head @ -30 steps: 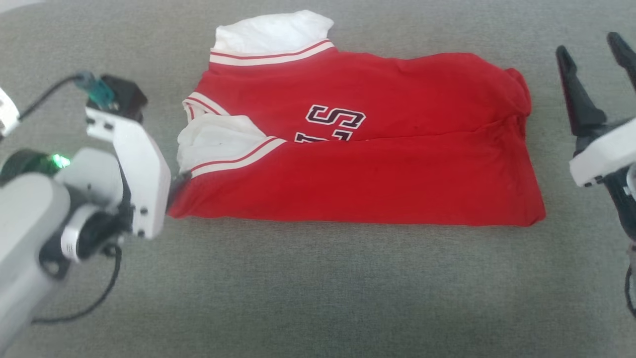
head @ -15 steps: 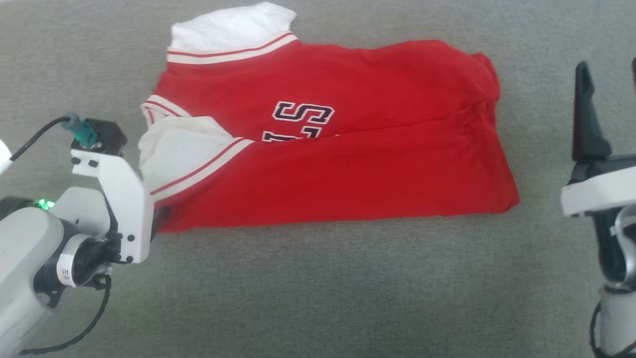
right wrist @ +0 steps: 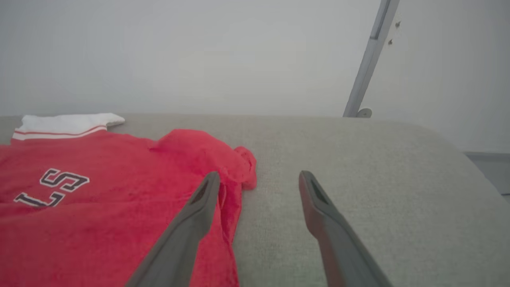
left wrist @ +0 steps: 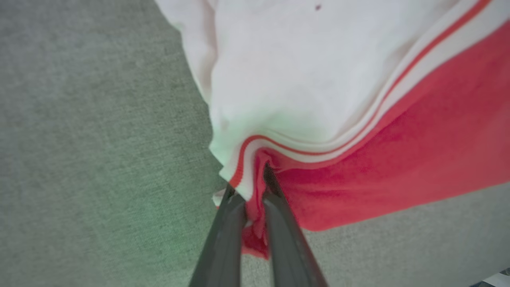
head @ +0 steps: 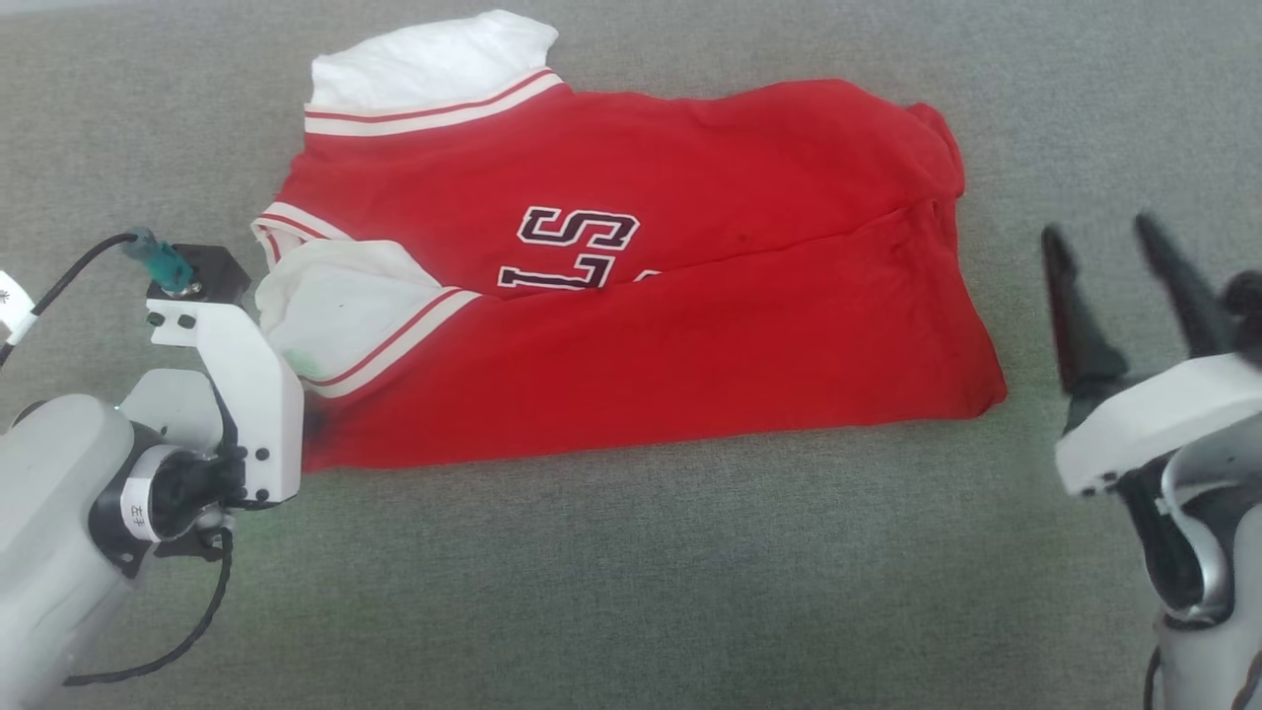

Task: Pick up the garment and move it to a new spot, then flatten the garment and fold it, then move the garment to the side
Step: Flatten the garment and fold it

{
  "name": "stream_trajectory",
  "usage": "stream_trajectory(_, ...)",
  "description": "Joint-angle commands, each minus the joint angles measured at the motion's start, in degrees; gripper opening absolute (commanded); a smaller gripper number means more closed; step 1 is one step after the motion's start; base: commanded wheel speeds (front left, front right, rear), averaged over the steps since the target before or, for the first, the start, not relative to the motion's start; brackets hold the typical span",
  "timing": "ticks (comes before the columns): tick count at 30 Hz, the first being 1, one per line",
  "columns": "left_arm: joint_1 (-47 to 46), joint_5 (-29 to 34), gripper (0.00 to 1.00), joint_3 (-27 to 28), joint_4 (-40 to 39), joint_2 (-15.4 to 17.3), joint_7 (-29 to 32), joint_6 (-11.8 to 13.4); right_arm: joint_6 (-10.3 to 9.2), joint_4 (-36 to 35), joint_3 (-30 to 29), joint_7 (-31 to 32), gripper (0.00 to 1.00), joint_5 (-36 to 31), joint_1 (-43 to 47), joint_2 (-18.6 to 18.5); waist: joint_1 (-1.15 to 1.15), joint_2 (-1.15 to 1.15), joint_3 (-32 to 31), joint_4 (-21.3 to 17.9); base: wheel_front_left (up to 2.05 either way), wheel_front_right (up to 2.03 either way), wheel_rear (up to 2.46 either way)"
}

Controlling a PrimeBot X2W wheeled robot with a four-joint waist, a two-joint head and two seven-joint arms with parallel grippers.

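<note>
Left claw (left wrist: 249, 187) clamped on shirt (head: 690, 355) near-left corner; right claw (head: 1101, 232) apart, beside shirt's other end, not touching. Likely mid-fold, one fold done. Next: right claw must pinch its corner.

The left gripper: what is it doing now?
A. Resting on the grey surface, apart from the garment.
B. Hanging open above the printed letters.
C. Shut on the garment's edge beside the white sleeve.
C: in the left wrist view the left gripper pinches the garment between its fingers, where the striped trim meets the red cloth.
</note>
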Motion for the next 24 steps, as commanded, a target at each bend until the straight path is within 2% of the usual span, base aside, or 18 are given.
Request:
stream_trajectory(1, 2.35, -0.65, 0.0, -2.14, 1.67, -1.04, 0.45, -0.17, -0.01, 0.03, 0.41, 1.39, 1.0, 0.41, 0.55, -0.73, 0.0, 0.0, -0.17, 0.21, 0.0, 0.0, 0.0)
stream_trajectory(11, 0.65, -0.14, 0.0, -2.35, 1.39, -3.48, -0.71, -2.22, -0.02, 1.98, 4.41, 22.45, 1.0, 6.57, 2.2, -6.83, 0.0, 0.0, 0.11, 2.7, 0.0, 0.0, 0.0)
stream_trajectory(19, -0.02, 0.26, 0.0, -2.86, 1.72, -5.8, -2.01, -3.6, -0.01, 10.12, 4.31, 31.85, 1.0, 10.25, -1.86, -6.75, 0.0, 0.0, 1.47, 5.2, 0.0, 0.0, 0.0)
stream_trajectory(20, 0.03, 0.32, 0.0, -2.93, 1.96, -5.91, -2.19, -3.79, 0.0, 11.52, 4.91, 33.27, 0.94, 10.89, -1.98, -6.5, 0.0, 0.0, 1.59, 5.45, 0.0, 0.0, 0.0)
stream_trajectory(21, -0.04, 0.45, 0.0, -3.0, 2.16, -6.1, -2.26, -3.91, 0.0, 12.86, 5.17, 34.76, 0.36, 11.24, -2.11, -6.46, 0.0, 0.0, 1.72, 5.71, 0.0, 0.0, 0.0)
stream_trajectory(22, -0.03, 0.45, 0.0, -3.04, 2.39, -6.35, -2.58, -4.03, 0.0, 13.86, 6.17, 36.3, 0.0, 11.56, -1.97, -6.81, 0.0, 0.0, 1.82, 5.99, 0.0, 0.0, 0.0)
stream_trajectory(24, -0.04, 0.64, 0.0, -3.23, 2.81, -6.66, -2.84, -4.53, 0.0, 14.91, 6.87, 37.5, 0.0, 12.64, -2.08, -7.39, 0.0, 0.0, 1.99, 6.47, 0.0, 0.0, 0.0)
